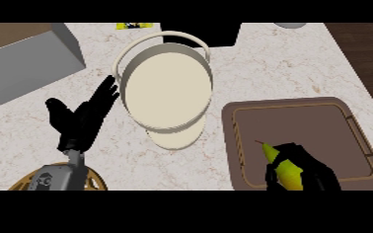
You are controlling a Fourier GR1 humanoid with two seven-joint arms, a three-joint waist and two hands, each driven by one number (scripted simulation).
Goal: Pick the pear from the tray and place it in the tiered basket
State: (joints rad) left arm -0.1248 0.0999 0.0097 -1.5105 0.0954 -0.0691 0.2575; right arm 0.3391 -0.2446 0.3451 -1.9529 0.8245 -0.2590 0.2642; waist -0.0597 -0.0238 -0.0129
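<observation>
Yellow-green pear [284, 167] sits pinched in the curled right hand [310, 174], seemingly just above the tray [241, 128]; next comes carrying it up-left to the tiered basket [166, 86].

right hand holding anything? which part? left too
The right hand is curled round the pear at its lower, wider body over the tray; the stem end sticks out free. The left hand is open beside the tiered basket, holding nothing.

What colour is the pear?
Yellow-green, seen in the head view: the pear sits in the right hand.
</observation>
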